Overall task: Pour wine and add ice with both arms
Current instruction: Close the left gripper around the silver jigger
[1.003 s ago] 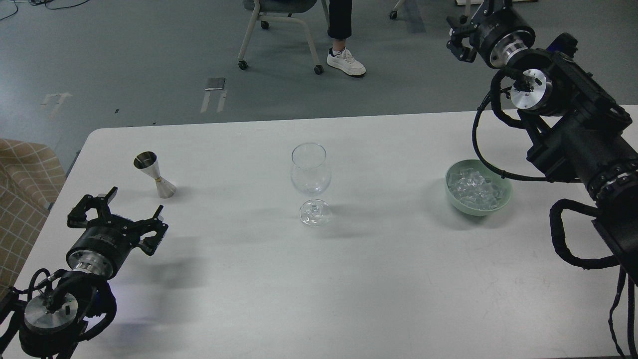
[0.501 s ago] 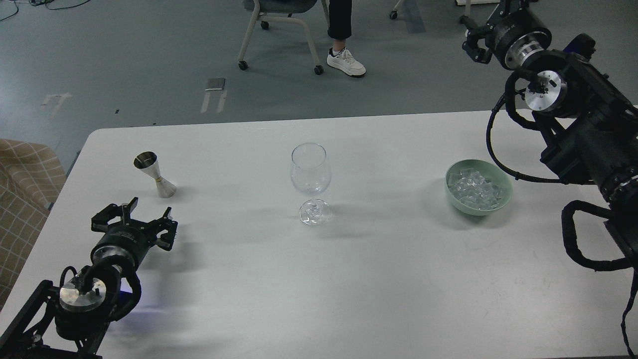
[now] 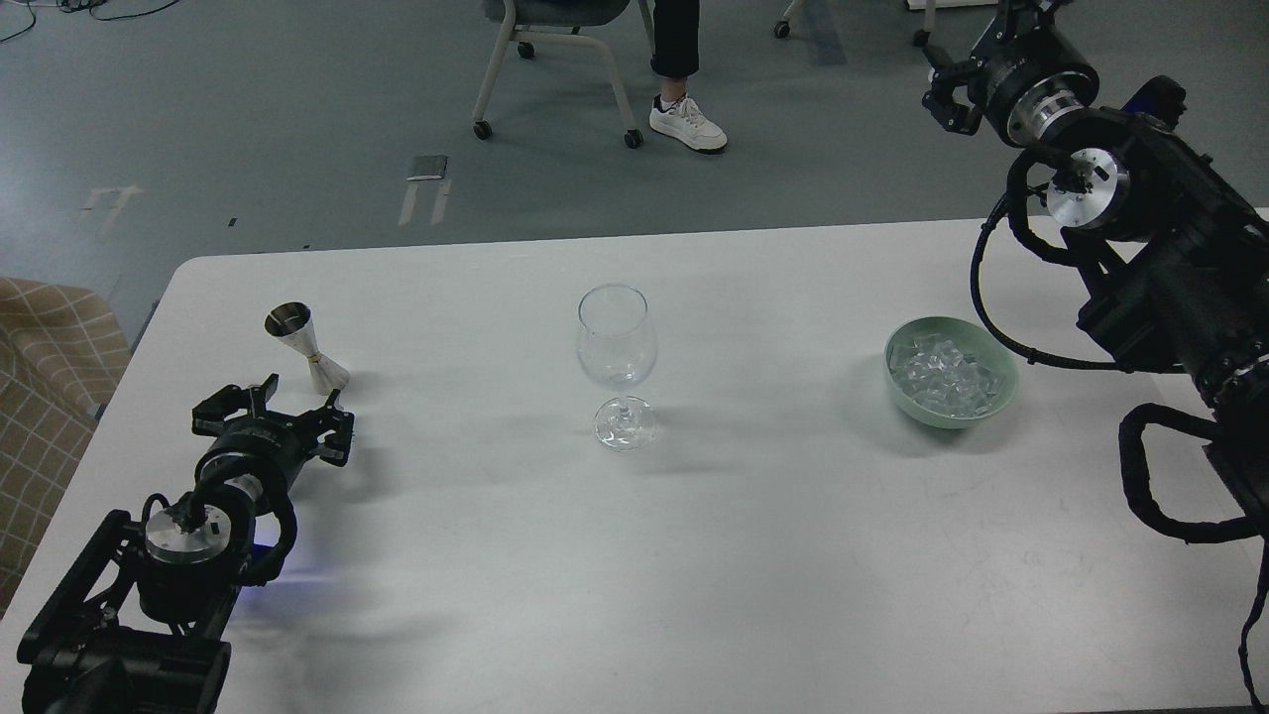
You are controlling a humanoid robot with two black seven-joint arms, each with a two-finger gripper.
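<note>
A steel jigger [image 3: 305, 347] stands upright at the table's left. I cannot make out any wine in it. An upright clear wine glass [image 3: 617, 347] stands mid-table. A pale green bowl [image 3: 999, 395] at the right holds several clear ice cubes [image 3: 942, 372]. My left gripper [image 3: 283, 405] is open and empty, low over the table just in front of the jigger, not touching it. My right gripper [image 3: 947, 89] is raised far beyond the table's back edge, well above and behind the bowl. It is small and dark, so its fingers cannot be told apart.
The white table [image 3: 694, 555] carries only these things. Beyond its far edge are a wheeled chair [image 3: 555, 50] and a person's leg with a white shoe [image 3: 687, 121]. A checked cloth [image 3: 50, 377] lies off the left edge.
My left gripper has moved forward and right toward the jigger, staying open. My right gripper has barely moved. Jigger, glass and bowl have not moved.
</note>
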